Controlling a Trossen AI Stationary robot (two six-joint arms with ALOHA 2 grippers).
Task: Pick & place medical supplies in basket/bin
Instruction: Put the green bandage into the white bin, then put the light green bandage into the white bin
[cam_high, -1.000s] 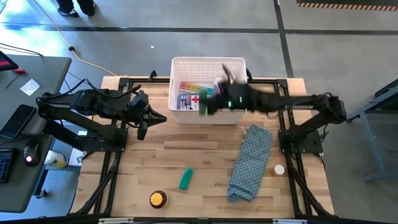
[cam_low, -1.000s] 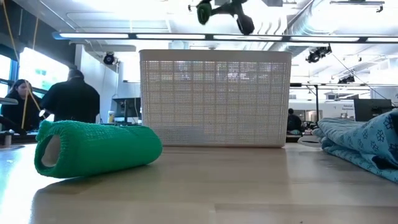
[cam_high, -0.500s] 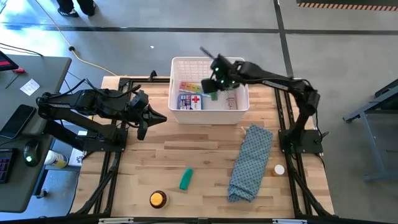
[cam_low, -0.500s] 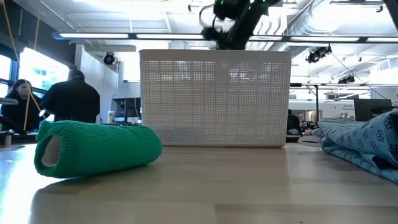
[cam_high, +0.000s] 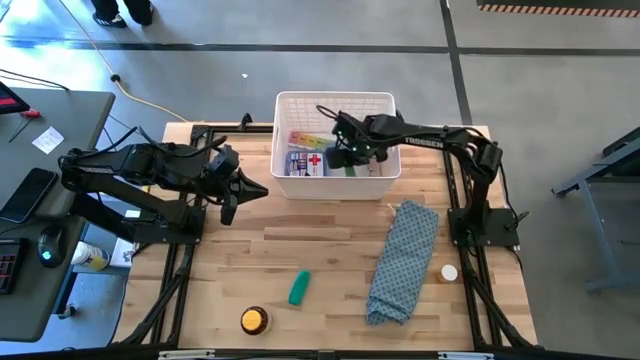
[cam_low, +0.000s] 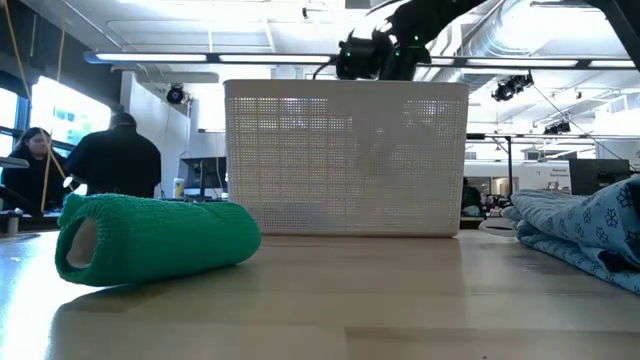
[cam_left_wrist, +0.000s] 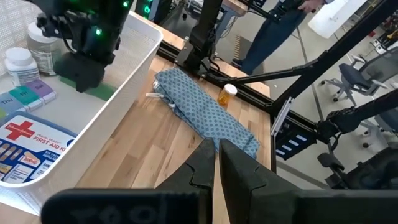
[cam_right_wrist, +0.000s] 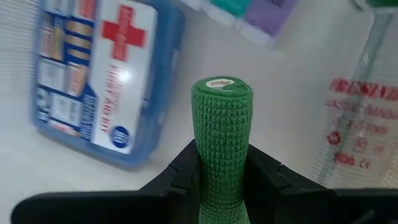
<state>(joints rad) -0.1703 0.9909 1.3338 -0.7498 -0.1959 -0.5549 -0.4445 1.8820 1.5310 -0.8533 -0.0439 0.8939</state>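
Green roll (cam_right_wrist: 221, 137) pinched upright in right gripper (cam_high: 347, 160) fingers, low inside white basket (cam_high: 283, 105), beside the first-aid pack (cam_right_wrist: 102, 81). Risk: released now, may topple onto bottles. Left gripper (cam_high: 228, 196), fingers slightly apart, waits beside basket over bench (cam_high: 320, 250).

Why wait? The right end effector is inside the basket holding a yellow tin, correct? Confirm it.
Not quite. The right end effector is inside the basket, but it holds a green roll, as the right wrist view shows. The yellow tin lies on the table.
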